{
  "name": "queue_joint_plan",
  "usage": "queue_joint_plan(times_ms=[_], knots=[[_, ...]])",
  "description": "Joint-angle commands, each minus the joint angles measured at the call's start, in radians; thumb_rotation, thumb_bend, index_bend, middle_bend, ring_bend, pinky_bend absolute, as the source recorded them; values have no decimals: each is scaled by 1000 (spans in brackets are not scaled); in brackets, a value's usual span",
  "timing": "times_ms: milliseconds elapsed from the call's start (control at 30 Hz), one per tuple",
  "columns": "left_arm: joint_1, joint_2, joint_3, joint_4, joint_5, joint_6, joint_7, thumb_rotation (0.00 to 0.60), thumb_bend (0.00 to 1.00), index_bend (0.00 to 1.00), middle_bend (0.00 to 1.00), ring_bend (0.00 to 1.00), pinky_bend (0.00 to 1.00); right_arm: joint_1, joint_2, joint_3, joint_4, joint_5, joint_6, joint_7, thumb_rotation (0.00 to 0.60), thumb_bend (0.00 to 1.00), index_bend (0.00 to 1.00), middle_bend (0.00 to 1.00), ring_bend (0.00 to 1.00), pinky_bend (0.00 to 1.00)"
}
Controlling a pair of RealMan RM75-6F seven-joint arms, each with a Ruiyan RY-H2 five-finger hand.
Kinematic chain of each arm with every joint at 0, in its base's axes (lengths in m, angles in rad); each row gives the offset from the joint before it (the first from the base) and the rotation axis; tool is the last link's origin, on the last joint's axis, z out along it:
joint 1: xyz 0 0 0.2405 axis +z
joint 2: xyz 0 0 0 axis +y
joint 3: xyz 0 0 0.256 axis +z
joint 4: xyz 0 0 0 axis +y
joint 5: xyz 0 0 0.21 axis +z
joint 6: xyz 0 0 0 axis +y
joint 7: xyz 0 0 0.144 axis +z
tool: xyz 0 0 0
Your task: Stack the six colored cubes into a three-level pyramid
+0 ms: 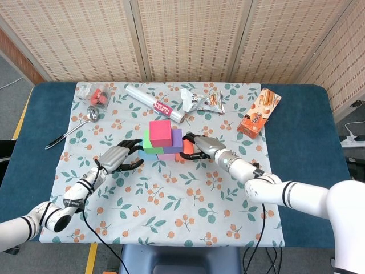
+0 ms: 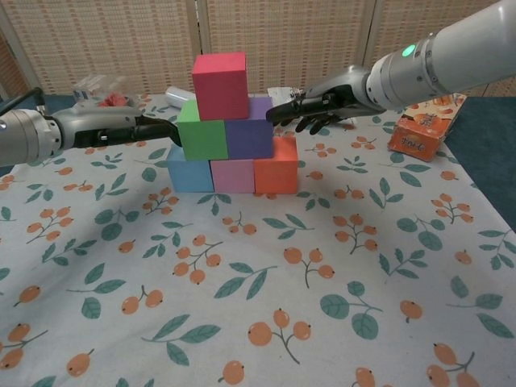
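Six cubes stacked three, two, one; both hands apparently flank them.

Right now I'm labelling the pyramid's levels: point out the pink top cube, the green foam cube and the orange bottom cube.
Pink top cube (image 2: 220,85), chest view, front face.
Green foam cube (image 2: 203,139), chest view, front face.
Orange bottom cube (image 2: 276,173), chest view, front face.

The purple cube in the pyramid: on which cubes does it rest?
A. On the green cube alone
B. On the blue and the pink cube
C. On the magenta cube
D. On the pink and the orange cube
D: in the chest view the purple cube sits in the middle level beside the green cube, across the joint between the pink cube and the orange cube below it.
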Motion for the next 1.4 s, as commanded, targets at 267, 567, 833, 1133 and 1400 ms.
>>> queue_joint_plan(times_ms=[267, 567, 833, 1133, 1400], knots=[[0, -3, 2, 3, -3, 0, 7, 2, 298, 174, 0, 0, 48, 3, 1, -8, -4, 14, 9, -7, 213, 436, 183, 0, 0, 0], [17, 12, 4, 4, -9, 15, -2, 4, 298, 167, 0, 0, 48, -15, 34, -13, -29, 12, 31, -14, 214, 436, 168, 0, 0, 0], [72, 33, 34, 14, -29, 54, 35, 0, 300, 168, 0, 0, 48, -32, 91, -68, -60, 16, 26, -45, 215, 436, 163, 0, 0, 0], [92, -5, 55, 59, -71, 30, 101, 2, 301, 168, 0, 0, 48, -21, 74, -120, -36, 49, 7, -72, 216, 436, 163, 0, 0, 0], [79, -45, 47, 88, -68, 4, 101, 1, 301, 167, 0, 0, 48, 9, 27, -156, 2, 86, -6, -94, 216, 436, 162, 0, 0, 0]])
